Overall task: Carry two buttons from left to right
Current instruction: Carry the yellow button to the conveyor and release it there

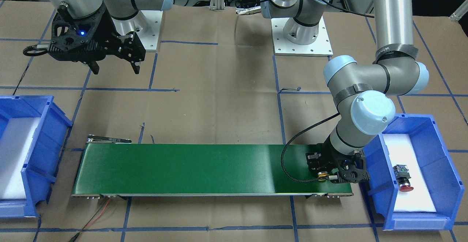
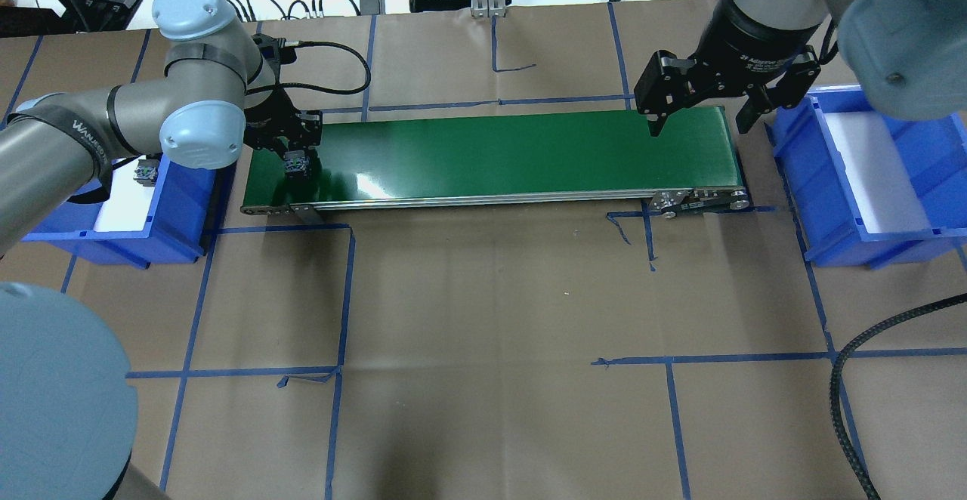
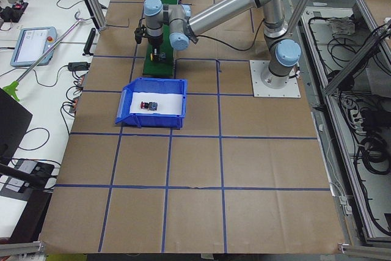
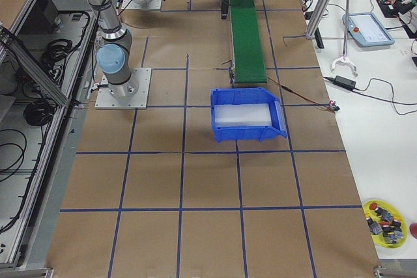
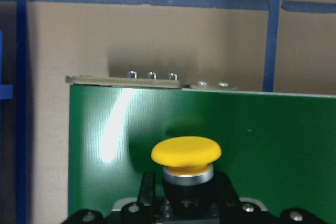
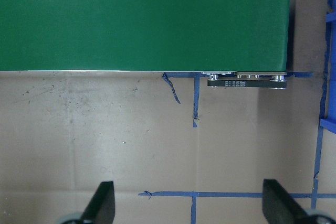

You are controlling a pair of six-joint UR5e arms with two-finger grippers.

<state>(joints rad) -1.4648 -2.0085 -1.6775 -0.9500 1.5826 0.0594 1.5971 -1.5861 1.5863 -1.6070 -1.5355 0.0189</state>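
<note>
My left gripper (image 1: 326,176) is opening to let go of the yellow button (image 1: 322,176), low over the left end of the green conveyor belt (image 1: 201,169). The left wrist view shows its yellow cap (image 5: 186,151) between the fingers, over the belt. From overhead the gripper (image 2: 296,158) hides most of it. The red button (image 1: 402,178) lies on white foam in the left blue bin (image 1: 420,125), also seen from the left side (image 3: 148,105). My right gripper (image 2: 699,126) is open and empty above the belt's right end; its fingers (image 6: 102,203) frame bare paper.
The right blue bin (image 2: 869,175) with white foam stands past the belt's right end, and nothing shows in it. Brown paper with blue tape lines covers the table. A yellow dish (image 4: 384,222) with several spare buttons sits far off at the table edge.
</note>
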